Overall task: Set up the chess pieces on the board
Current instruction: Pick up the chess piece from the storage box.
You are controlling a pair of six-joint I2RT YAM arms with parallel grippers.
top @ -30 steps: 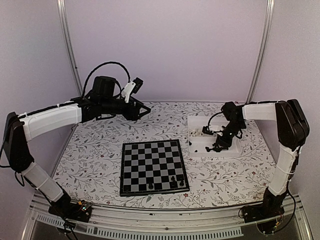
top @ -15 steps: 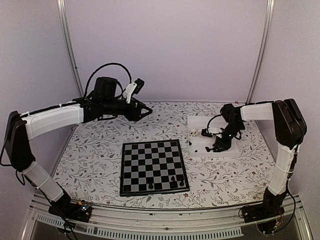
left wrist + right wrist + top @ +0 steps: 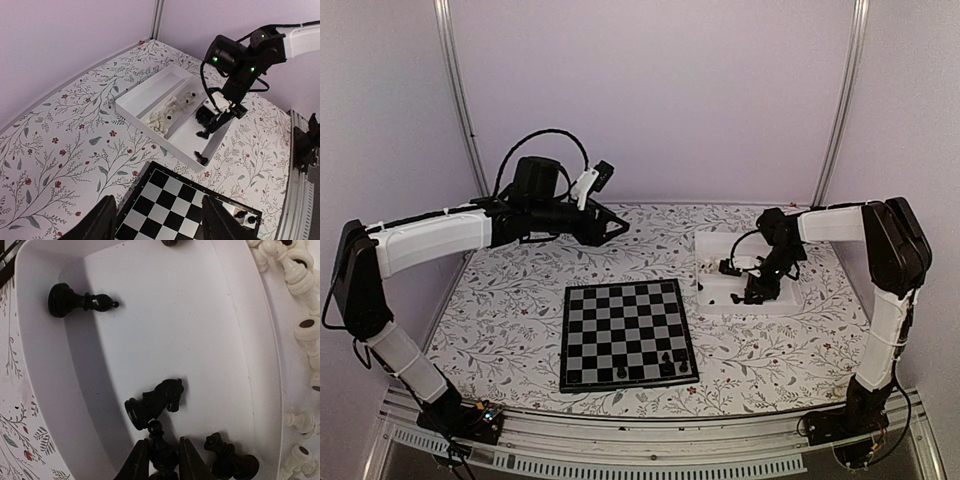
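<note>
The board [image 3: 630, 335] lies at mid-table with two black chess pieces [image 3: 667, 360] near its front right corner. Down in the white tray's [image 3: 200, 315] black-piece bay, my right gripper [image 3: 162, 440] is shut on a black pawn [image 3: 163, 456]. A black knight [image 3: 152, 402] lies just past the fingertips. A black bishop [image 3: 80, 301] lies in the bay's far corner, and another black piece [image 3: 227, 457] rests to the right. My left gripper [image 3: 162, 222] hangs open and empty high over the board's [image 3: 170, 210] far edge.
White pieces [image 3: 300, 290] fill the tray's other bay, beyond a low divider. The tray [image 3: 748, 275] sits right of the board on the floral tablecloth. Purple walls and two metal posts [image 3: 455, 90] close the back.
My right gripper's jaws have narrowed round the pawn in the tray. The left arm has drifted slightly to the right, still open.
</note>
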